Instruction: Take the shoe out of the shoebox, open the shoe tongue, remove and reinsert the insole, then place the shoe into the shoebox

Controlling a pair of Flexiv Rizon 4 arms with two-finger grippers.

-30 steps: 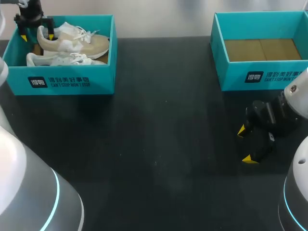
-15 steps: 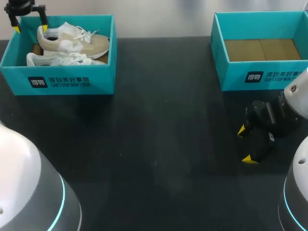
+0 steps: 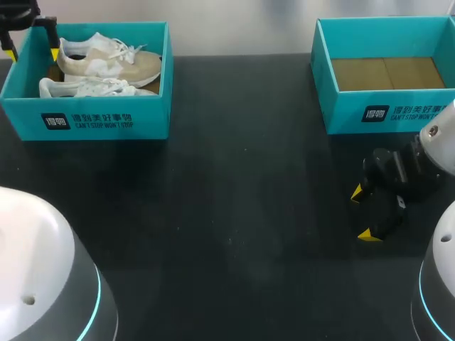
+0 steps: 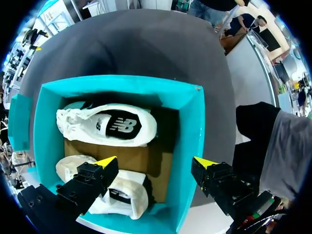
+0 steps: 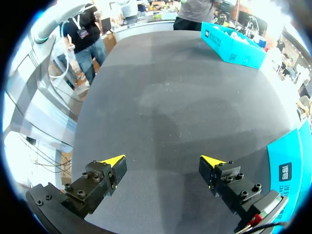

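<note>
Hovering over far-left end of left shoebox (image 3: pixel 85 121), left tool (image 3: pixel 32 52) is spread wide, nothing gripped; one finger is seen above box interior, the other outside end wall. Beige shoe (image 3: pixel 106 62) and white shoe (image 3: pixel 89 87) are laid side by side inside shoebox, beige farther. Right tool (image 3: pixel 362 213) is held wide apart, nothing gripped, over dark desk (image 3: pixel 234 213), near second shoebox (image 3: pixel 384 110) at far right.

Both shoes (image 3: pixel 114 64) lie in the left shoebox (image 3: pixel 92 122), the left gripper (image 3: pixel 32 54) seemingly above its rear-left corner.
</note>
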